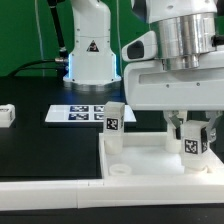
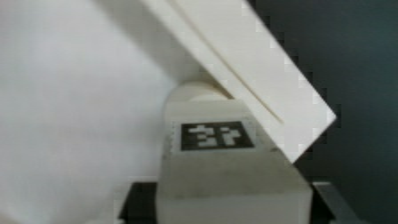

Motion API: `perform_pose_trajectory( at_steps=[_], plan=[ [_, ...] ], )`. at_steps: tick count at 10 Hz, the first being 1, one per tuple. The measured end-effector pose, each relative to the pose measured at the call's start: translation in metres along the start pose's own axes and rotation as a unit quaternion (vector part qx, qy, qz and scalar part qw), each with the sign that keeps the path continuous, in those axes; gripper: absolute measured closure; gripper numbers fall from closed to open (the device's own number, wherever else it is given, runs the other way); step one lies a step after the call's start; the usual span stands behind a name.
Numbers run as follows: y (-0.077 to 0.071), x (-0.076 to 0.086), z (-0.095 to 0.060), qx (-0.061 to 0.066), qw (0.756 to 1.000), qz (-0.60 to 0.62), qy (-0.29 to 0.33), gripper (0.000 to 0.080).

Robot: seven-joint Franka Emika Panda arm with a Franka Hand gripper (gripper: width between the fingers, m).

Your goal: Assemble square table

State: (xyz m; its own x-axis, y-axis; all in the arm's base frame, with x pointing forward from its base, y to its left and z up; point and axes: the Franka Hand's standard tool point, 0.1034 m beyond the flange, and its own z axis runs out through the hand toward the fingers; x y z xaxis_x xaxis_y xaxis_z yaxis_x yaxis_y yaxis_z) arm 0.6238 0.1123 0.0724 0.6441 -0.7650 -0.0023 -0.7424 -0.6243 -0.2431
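Note:
The square table top (image 1: 150,160) lies flat at the exterior view's right; in the wrist view its white surface (image 2: 71,100) and raised rim (image 2: 249,60) fill most of the picture. One white tagged leg (image 1: 114,118) stands upright at the top's far left corner. My gripper (image 1: 192,140) is shut on a second tagged leg (image 1: 194,146) and holds it upright over the top's right part. In the wrist view this leg (image 2: 217,135) sits between my dark fingers (image 2: 143,198), its tag facing the camera, right beside the rim.
The marker board (image 1: 85,113) lies on the black table behind the top. The long white bar fence (image 1: 50,195) runs along the front. A small white part (image 1: 6,115) lies at the far left. The robot base (image 1: 90,50) stands at the back.

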Motion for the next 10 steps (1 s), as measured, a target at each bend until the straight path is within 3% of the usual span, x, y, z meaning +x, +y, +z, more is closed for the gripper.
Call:
perform_pose_trajectory(
  at_steps=[3,6,7,8,9,10],
  plan=[
    [0.002,0.003,-0.001,0.018,0.981,0.191,-0.025,0.0506],
    [0.002,0.0,0.0,0.02,0.985,0.168,-0.03,0.0501],
    [-0.001,-0.005,0.001,0.015,0.996,0.086,-0.024,0.0284],
    [-0.001,-0.007,0.005,0.011,0.999,-0.046,-0.019,0.0284],
    [-0.001,-0.008,0.008,0.006,0.993,-0.114,-0.024,0.0178],
    [-0.001,-0.007,0.007,0.007,0.993,-0.115,-0.022,0.0158]
  ],
)
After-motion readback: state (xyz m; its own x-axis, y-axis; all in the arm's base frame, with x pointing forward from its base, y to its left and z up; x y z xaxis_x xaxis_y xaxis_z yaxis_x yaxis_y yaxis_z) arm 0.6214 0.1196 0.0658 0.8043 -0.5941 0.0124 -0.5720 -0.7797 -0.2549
